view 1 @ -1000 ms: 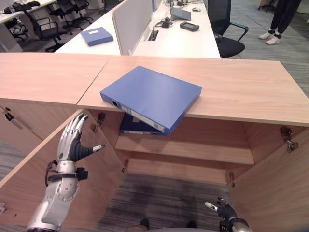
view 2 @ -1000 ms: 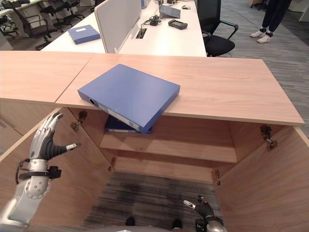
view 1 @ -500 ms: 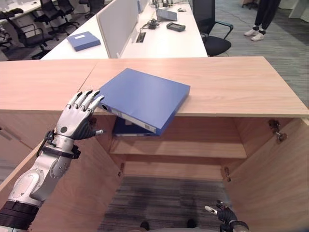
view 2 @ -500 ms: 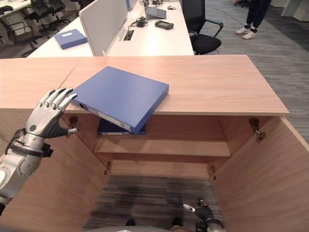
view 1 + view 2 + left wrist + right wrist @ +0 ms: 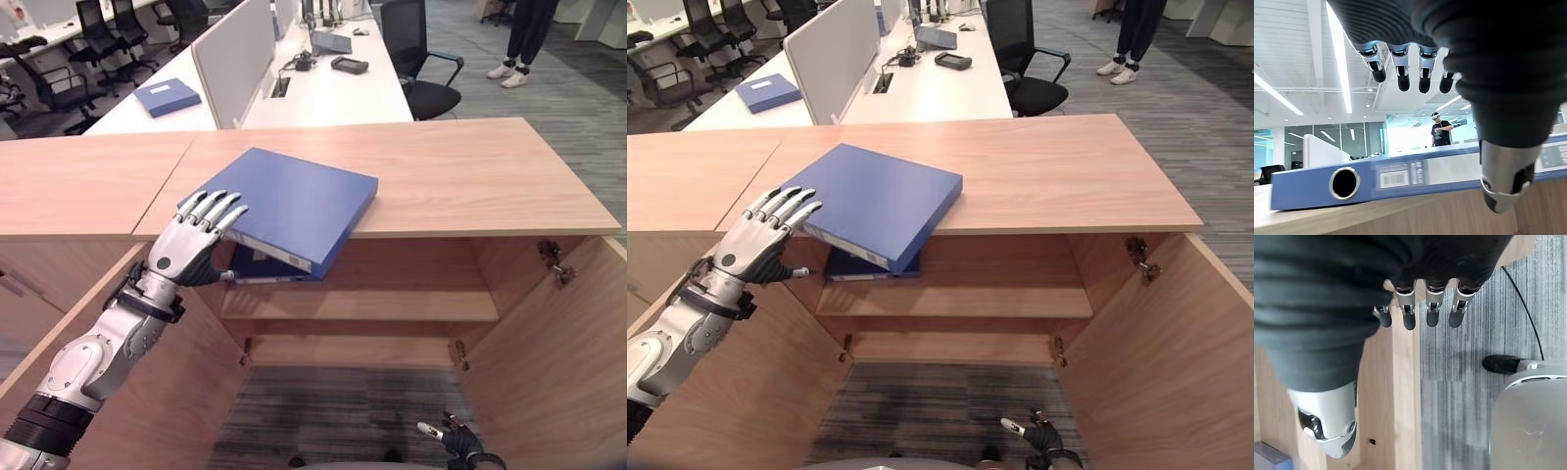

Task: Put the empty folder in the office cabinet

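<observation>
The left hand [image 5: 188,250] reaches with straight, spread fingers over the left corner of the blue folder [image 5: 294,201], contact hard to judge. The folder (spine with a round finger hole) lies flat on the counter [image 5: 470,171], overhanging the open cabinet [image 5: 382,304]. The right hand [image 5: 1327,396], low and partly cut off, hangs relaxed, holding nothing.

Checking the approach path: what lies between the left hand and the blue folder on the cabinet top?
Nothing. In the left eye view, the left hand reaches the blue folder at its left corner.
</observation>
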